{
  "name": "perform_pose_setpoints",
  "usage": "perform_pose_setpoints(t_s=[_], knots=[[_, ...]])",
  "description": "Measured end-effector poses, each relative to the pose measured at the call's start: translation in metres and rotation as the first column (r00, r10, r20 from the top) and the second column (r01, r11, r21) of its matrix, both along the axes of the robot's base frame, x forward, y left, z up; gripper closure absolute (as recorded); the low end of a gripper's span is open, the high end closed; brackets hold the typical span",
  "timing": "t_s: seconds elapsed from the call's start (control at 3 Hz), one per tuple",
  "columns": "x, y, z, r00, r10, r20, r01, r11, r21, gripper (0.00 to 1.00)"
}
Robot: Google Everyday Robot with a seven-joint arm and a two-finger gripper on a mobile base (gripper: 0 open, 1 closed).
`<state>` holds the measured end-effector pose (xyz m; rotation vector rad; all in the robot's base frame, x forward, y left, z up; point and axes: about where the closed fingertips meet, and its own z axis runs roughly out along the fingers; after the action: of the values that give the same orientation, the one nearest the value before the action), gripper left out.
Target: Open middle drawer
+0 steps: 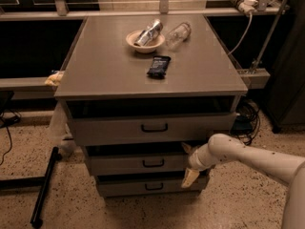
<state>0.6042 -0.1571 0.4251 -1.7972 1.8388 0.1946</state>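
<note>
The middle drawer [124, 165] is the grey front with a small black bar handle [153, 163], between a wider top drawer [105, 129] and a narrower bottom drawer [124, 187]. A dark gap shows above its front. My gripper [188, 162] is at the right end of the middle drawer's front, to the right of the handle. It is open, with one pale fingertip [186, 148] near the drawer's top edge and the other [190, 177] hanging down by the bottom drawer. It holds nothing. The white arm [248, 159] comes in from the lower right.
On the cabinet top [105, 66] are a bowl [144, 40] with a crushed can, a clear bottle [178, 33] lying on its side and a dark snack packet [158, 66]. A black stand leg [44, 187] lies on the floor at left. Cables [245, 116] lie at right.
</note>
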Motion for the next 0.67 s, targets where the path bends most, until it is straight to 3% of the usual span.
perform_pose_setpoints(t_s=[0.67], knots=[[-0.0022,0.0000,-0.0015,0.9998,0.003,-0.020,-0.004,1.000,-0.017,0.00]])
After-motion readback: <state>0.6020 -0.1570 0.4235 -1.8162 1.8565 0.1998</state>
